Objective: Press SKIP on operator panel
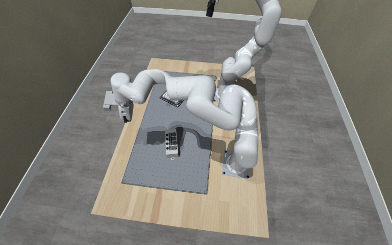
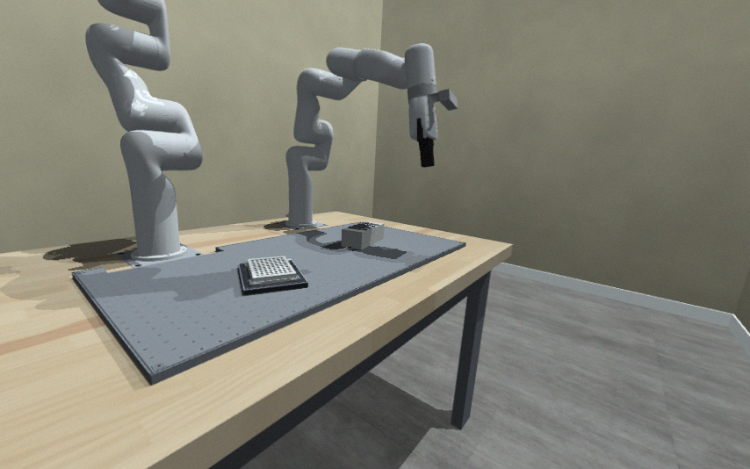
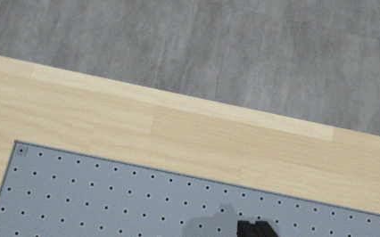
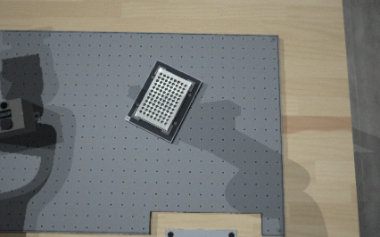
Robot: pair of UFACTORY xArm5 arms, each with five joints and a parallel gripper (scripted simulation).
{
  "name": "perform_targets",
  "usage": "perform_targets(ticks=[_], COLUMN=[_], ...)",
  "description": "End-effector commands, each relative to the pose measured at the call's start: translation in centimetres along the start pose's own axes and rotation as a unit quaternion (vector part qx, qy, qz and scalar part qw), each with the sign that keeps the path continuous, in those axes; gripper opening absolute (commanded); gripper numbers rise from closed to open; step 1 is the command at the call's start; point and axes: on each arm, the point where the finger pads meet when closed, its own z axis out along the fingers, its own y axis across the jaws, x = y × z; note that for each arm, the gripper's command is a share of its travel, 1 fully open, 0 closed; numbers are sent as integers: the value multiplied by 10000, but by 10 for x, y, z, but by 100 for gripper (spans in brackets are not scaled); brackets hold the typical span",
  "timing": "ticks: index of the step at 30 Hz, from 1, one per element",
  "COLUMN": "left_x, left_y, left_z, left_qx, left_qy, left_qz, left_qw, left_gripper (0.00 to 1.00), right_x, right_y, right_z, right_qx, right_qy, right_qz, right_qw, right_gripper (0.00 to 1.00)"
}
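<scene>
Grey perf. board (image 1: 173, 173) (image 2: 191, 326) (image 3: 113, 196) (image 4: 104, 178) on wood tbl. (image 1: 188, 213) (image 2: 284, 378) (image 3: 113, 111) (image 4: 318, 67), grey flr. (image 1: 307, 121) (image 2: 587, 361) (image 3: 202, 44) (image 4: 376, 67), olive walls (image 1: 359, 75) (image 2: 570, 145).

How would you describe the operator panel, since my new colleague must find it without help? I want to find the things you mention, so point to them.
On the wooden table (image 1: 185, 209) (image 2: 308, 361) lies a grey perforated board (image 1: 167, 176) (image 2: 191, 326). The operator panel (image 1: 171, 153) (image 2: 356, 238) is its pale box with four keys in a row; the other item is a flatter, hole-covered plate.
</scene>
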Motion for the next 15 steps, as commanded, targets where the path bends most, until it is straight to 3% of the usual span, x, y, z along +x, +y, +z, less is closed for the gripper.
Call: perform_targets(ticks=[1, 15], left_x=[-19, -64], left_y=[0, -3], left_z=[6, 23], left_qx=[3, 52], left_qy=[-38, -243], left_qz=[-18, -67], left_qw=[10000, 9997], left_gripper=[0, 0], right_x=[0, 0], right_y=[0, 0], right_z=[0, 0], right_qx=[0, 0], right_qy=[10, 10], right_qz=[0, 0], right_qw=[10000, 10000], right_gripper=[100, 100])
